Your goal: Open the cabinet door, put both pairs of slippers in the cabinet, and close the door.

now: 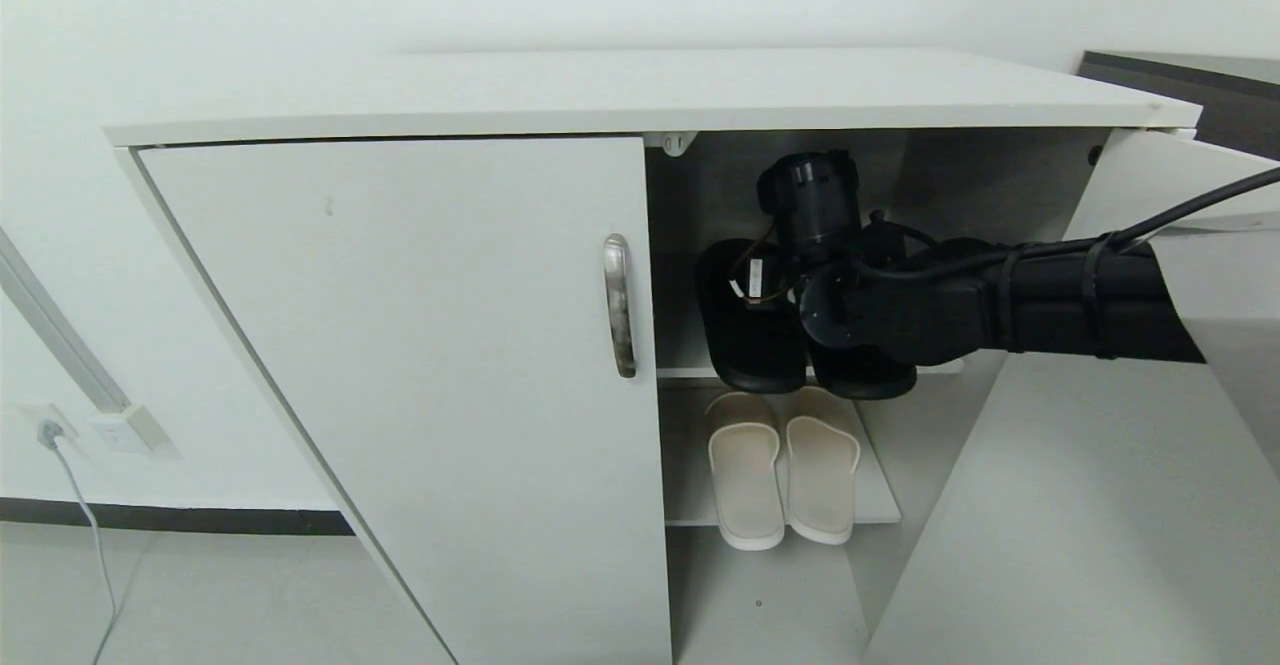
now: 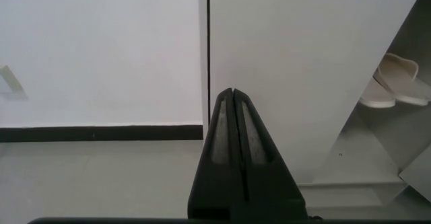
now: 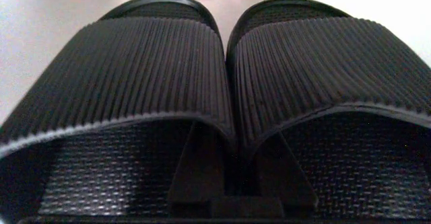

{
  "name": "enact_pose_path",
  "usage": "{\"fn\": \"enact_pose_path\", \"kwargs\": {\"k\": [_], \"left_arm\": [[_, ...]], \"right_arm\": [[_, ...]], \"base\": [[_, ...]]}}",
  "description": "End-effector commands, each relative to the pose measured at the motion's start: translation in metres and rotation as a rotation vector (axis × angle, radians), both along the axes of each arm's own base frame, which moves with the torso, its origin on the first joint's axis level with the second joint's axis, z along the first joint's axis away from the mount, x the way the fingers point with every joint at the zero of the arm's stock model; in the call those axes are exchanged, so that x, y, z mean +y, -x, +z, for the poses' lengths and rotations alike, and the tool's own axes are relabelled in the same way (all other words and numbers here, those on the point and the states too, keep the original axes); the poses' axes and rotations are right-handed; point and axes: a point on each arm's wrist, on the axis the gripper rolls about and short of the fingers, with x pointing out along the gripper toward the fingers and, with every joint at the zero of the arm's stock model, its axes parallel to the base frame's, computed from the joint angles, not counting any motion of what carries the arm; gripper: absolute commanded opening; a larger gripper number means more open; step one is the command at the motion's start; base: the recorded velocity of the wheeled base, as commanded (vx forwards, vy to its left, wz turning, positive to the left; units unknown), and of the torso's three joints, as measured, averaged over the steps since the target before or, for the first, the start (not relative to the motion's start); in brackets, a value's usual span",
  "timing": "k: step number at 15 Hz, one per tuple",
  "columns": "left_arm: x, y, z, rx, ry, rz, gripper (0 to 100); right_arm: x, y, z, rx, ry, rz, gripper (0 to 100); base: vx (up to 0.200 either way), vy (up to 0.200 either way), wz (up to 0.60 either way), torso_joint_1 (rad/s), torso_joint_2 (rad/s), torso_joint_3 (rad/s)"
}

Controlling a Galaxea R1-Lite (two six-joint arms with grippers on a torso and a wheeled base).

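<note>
We're at the cabinet (image 1: 640,95) now, its right door (image 1: 1080,505) swung wide open and the left door (image 1: 420,365) closed, metal handle (image 1: 618,305) at its inner edge. Our right arm is deep inside the open half, up at the upper shelf (image 1: 680,373). And there's the right claw (image 3: 237,143), one finger tucked into each of the black slippers (image 3: 161,69), pinching their touching inner walls together, so it's clamped on the pair. From the head view the black slippers (image 1: 750,345) sit side by side at that upper shelf, heels poking out past its front edge; whether they're resting on it or just above it we can't tell. One level down, the white slippers (image 1: 780,475) lie neatly paired on the lower shelf (image 1: 880,505), heels toward us. Over on the other side, the left claw (image 2: 232,96) is pressed fully together, holding nothing, low in front of the closed door, above the floor (image 2: 101,177).
</note>
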Motion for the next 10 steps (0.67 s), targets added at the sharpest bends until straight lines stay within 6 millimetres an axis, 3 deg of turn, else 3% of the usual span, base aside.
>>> {"fn": "enact_pose_path", "kwargs": {"k": [1, 9, 10], "left_arm": [[0.0, -0.0001, 0.0001, 0.001, 0.001, 0.001, 0], [0.0, -0.0001, 0.0001, 0.001, 0.001, 0.002, 0], [0.0, -0.0001, 0.0001, 0.001, 0.001, 0.002, 0]], "right_arm": [[0.0021, -0.0114, -0.0042, -0.001, 0.0, -0.011, 0], [0.0054, -0.0204, -0.0103, 0.004, 0.004, -0.015, 0], [0.0054, -0.0204, -0.0103, 0.004, 0.004, -0.015, 100]], "base": [[0.0, 0.0, 0.0, 0.0, 0.0, 0.0], [0.0, 0.0, 0.0, 0.0, 0.0, 0.0], [0.0, 0.0, 0.0, 0.0, 0.0, 0.0]]}}
